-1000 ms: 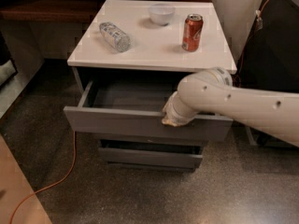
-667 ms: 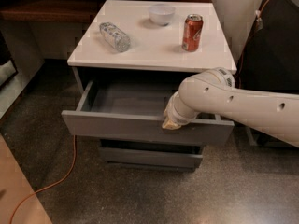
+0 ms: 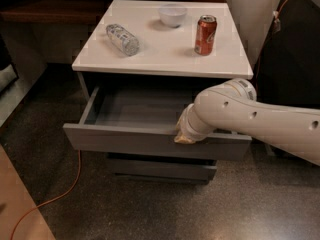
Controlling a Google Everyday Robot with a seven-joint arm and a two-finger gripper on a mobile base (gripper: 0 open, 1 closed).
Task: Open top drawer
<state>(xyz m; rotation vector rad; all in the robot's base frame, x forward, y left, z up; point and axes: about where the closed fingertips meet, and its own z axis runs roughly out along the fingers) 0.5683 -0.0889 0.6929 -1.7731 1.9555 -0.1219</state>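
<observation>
Most of the travel looks done: the top drawer (image 3: 145, 143) stands well out from under the bench (image 3: 165, 46) top. The gripper (image 3: 184, 136) sits on the drawer front's upper lip, right of the bench's middle; whether it is clamped there cannot be told. Being off-centre, pull straight outward, level and slow, lest the drawer rack sideways.

Dim room lit from above. The glossy white square surface (image 3: 160, 49) glows brightest, with soft shadows beside the things on it. Its overhang shades the open gray top drawer (image 3: 125, 141). The cream claw (image 3: 184, 134), at the drawer's front rim, is evenly lit.
</observation>
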